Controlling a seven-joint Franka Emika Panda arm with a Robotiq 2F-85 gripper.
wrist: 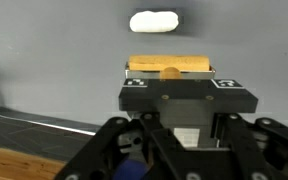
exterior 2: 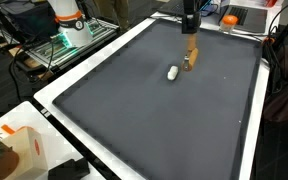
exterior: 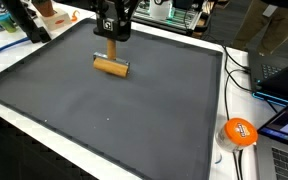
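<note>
— Dark mat [exterior: 104, 120] covers most of the table. Where is the wooden mallet [exterior: 111, 66]?
— Toward the far edge, head down at the mat, with its handle clamped in your gripper [exterior: 112, 38]. A white lump [exterior 2: 172, 72] lies just beside it. Hold the handle upright and don't let it twist.

We see a brown wooden piece [exterior: 111, 66], gripped from above. Its round bar lies flat, just beside a small white lump [exterior 2: 172, 72].

A robotics lab: laptops [exterior: 282, 72], trailing cables [exterior: 236, 75] and exposed electronics [exterior: 179, 12] ring the dark-matted table [exterior: 104, 115]
</note>
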